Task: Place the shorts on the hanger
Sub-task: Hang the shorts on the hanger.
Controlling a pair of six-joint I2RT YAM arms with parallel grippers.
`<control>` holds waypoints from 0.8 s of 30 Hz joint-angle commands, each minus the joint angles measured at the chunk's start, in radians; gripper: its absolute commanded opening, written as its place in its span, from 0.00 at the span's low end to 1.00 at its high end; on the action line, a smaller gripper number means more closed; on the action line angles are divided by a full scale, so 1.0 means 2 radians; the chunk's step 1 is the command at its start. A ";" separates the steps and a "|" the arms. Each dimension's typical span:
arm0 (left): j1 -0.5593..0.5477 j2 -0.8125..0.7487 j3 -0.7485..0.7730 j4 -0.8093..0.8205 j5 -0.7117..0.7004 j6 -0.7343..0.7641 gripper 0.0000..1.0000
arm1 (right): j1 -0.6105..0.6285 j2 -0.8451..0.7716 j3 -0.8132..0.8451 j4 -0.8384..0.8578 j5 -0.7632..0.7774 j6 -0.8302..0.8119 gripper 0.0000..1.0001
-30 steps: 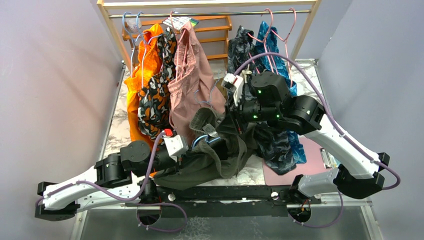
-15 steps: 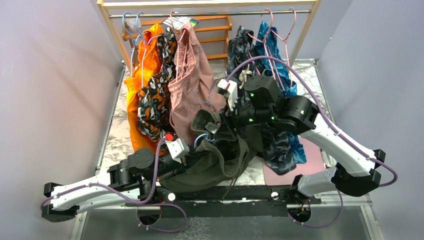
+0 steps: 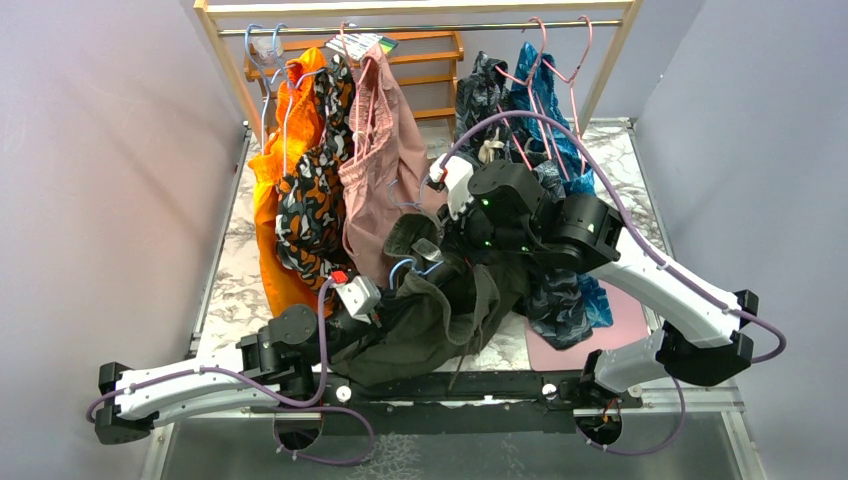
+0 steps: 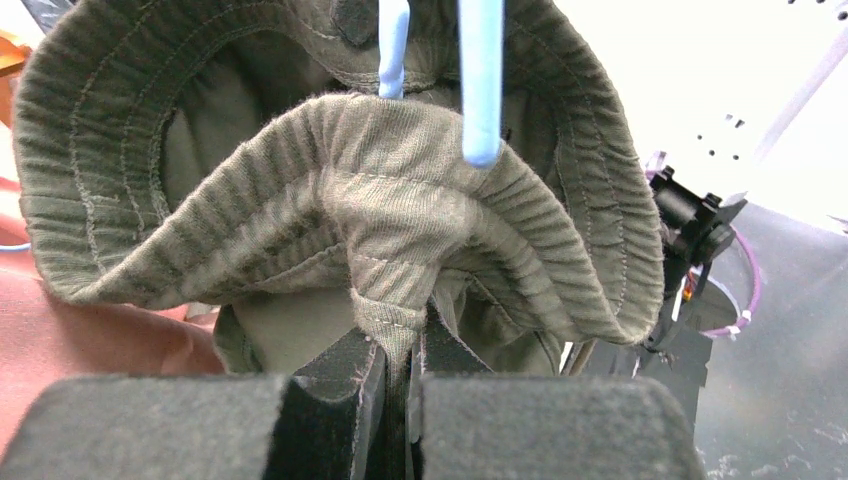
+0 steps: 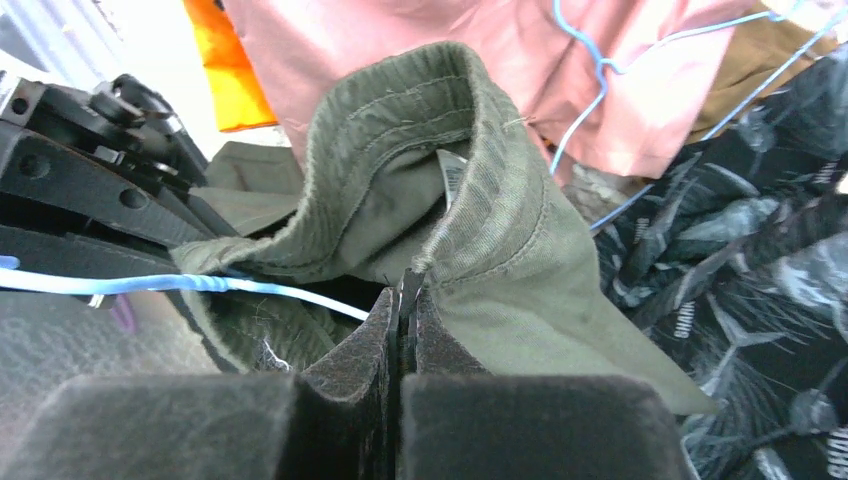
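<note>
**Both grippers pinch the waistband, hanger wire inside the opening**

The step in hand looks like threading the hanger into the shorts. The dark olive-green cloth shorts (image 3: pixel 430 320) hang bunched between the two arms, above the near part of the marble table (image 3: pixel 228 295) and in front of the wooden clothes rack (image 3: pixel 420 7). The left gripper (image 4: pixel 400 345) has its jaws pressed together on a fold of the ribbed waistband. The right gripper (image 5: pixel 405 300) nips the waistband edge near the white label (image 5: pixel 450 172). The thin light-blue wire hanger (image 4: pixel 481 80) reaches into the gaping waistband, its wire touching the cloth, but the shorts are not yet draped over it.

The next move, I judge, calls for drawing the waistband over the wire. One side would then be let go so the cloth settles on the bar. The fabric looks soft, gathered and deeply creased.
</note>
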 commanded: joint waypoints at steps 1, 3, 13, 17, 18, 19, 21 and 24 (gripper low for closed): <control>-0.002 -0.002 0.006 0.074 -0.025 -0.003 0.00 | 0.021 0.007 0.029 -0.002 0.101 -0.026 0.01; -0.002 0.002 0.011 0.066 -0.032 -0.004 0.00 | 0.043 0.011 0.038 -0.002 0.181 -0.038 0.01; -0.002 0.047 0.029 0.052 -0.036 -0.011 0.00 | 0.139 0.060 0.006 0.010 0.464 -0.079 0.01; -0.002 0.040 0.020 0.068 -0.035 -0.011 0.00 | 0.146 0.062 0.011 0.001 0.388 -0.059 0.01; -0.002 0.039 0.018 0.071 -0.035 -0.011 0.00 | 0.146 0.060 0.012 -0.001 0.346 -0.052 0.06; -0.002 0.037 0.017 0.072 -0.036 -0.011 0.00 | 0.146 0.056 0.011 0.002 0.311 -0.046 0.18; -0.002 0.032 0.013 0.075 -0.037 -0.011 0.00 | 0.146 0.046 0.006 0.012 0.251 -0.034 0.40; -0.002 0.024 0.008 0.076 -0.038 -0.012 0.00 | 0.146 0.037 0.010 0.019 0.198 -0.023 0.57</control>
